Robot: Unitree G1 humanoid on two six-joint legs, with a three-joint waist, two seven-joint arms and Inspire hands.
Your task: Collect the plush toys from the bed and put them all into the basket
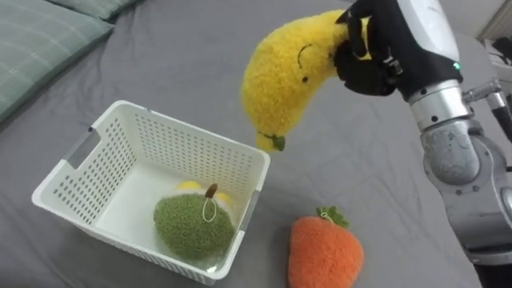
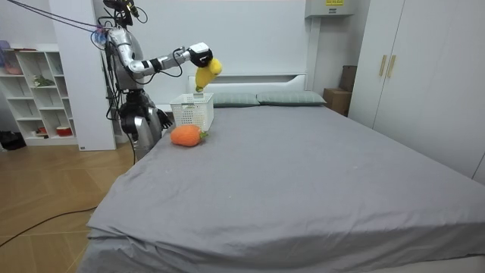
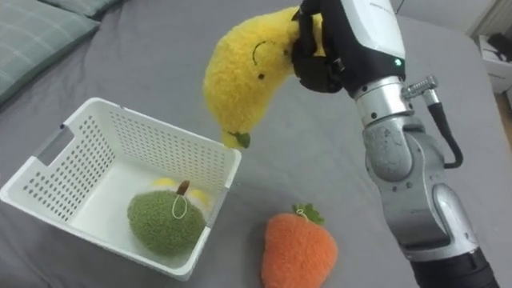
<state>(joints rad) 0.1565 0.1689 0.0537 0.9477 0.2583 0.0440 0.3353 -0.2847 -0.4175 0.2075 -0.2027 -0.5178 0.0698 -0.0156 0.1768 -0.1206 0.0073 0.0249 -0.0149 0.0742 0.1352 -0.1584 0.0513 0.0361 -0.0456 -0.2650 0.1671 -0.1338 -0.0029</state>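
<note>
While the long yellow plush banana was held aloft, it was clasped at its upper end by the right hand, whose dark fingers were curled tightly into the pile. The toy hung curved downward, its green-tipped lower end just above the far right corner of the white perforated plastic basket, close over the rim rather than well inside.

For the drop to be done well, the banana would probably have to be carried further toward the robot's left, over the open floor of the basket, and lowered before the fingers were loosened. Released where it hung, it might strike the rim and tumble onto the grey bedsheet. The near right corner was already taken by a round green plush fruit lying on something yellow, so the free left half looked the better target.

An orange plush carrot lay on the sheet just beside the basket, apparently the next to be collected.

The grasp and the basket's contents were shown by the eye views. By the room view, the robot's stance at the bedside near the pillows was shown instead.
</note>
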